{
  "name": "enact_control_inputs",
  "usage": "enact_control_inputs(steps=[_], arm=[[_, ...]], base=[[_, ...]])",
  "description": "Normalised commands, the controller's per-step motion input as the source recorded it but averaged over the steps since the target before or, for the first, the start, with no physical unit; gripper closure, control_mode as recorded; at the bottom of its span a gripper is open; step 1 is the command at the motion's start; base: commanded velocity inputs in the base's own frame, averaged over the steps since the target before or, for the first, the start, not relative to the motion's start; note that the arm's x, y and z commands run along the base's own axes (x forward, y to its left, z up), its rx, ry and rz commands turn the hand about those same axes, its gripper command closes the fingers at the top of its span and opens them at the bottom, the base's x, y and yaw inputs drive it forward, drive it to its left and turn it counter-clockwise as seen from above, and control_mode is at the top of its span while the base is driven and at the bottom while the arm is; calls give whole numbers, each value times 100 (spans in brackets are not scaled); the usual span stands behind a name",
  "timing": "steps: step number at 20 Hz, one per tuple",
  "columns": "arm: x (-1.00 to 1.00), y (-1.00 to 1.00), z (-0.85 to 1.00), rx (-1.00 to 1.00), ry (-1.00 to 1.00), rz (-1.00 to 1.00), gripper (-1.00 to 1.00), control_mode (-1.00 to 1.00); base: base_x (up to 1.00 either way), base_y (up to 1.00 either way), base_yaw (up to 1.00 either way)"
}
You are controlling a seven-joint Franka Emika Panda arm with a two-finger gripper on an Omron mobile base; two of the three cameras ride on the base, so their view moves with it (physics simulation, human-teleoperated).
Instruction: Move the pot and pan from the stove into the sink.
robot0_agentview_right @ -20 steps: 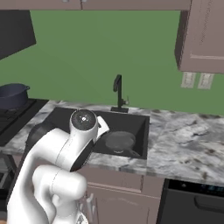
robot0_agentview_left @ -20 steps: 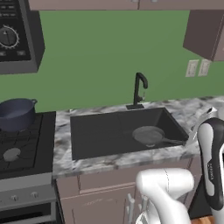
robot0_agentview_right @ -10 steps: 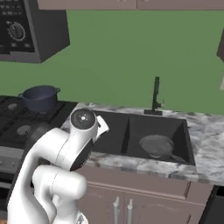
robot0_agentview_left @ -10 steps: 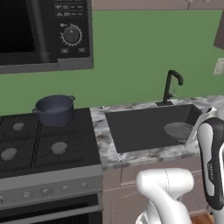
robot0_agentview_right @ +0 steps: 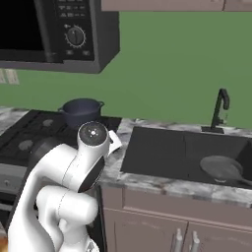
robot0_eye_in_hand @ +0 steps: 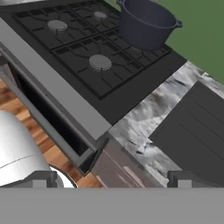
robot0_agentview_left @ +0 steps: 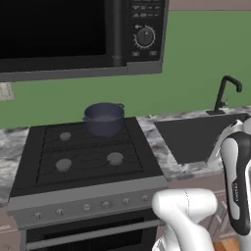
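The dark blue-grey pot (robot0_agentview_left: 104,118) (robot0_agentview_right: 81,112) (robot0_eye_in_hand: 146,24) stands upright on the back right burner of the black stove (robot0_agentview_left: 83,162) (robot0_agentview_right: 24,138) (robot0_eye_in_hand: 74,52). To the right, the dark sink (robot0_agentview_left: 201,137) (robot0_agentview_right: 162,150) (robot0_eye_in_hand: 197,127) is set into marbled stone. The grey pan (robot0_agentview_right: 221,168) lies in the right part of the basin. In the hand view my gripper (robot0_eye_in_hand: 112,180) is open with nothing between its tips. It hovers in front of the counter edge, low and well short of the pot.
A black microwave (robot0_agentview_left: 78,34) (robot0_agentview_right: 54,32) hangs over the stove. A thin black faucet (robot0_agentview_left: 225,93) (robot0_agentview_right: 220,108) rises behind the sink. A marbled counter strip (robot0_agentview_left: 157,144) (robot0_eye_in_hand: 148,113) separates stove and sink. Below are the oven door (robot0_agentview_left: 88,235) and cabinet doors (robot0_agentview_right: 162,226).
The base has driven left, so both base views have slid from the sink to the stove. The pot, the pan and the open gripper look unchanged.
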Motion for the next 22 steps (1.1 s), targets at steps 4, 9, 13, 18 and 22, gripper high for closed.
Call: enact_control_inputs(steps=[4,9,13,18,22], arm=[[0,0,0,0,0,0,-100,100],[0,0,0,0,0,0,-100,100],[0,0,0,0,0,0,-100,100],[0,0,0,0,0,0,-100,100],[0,0,0,0,0,0,-100,100]], base=[[-21,72,0],[-18,58,0],[-15,51,0],[-14,40,1],[-1,2,1]])
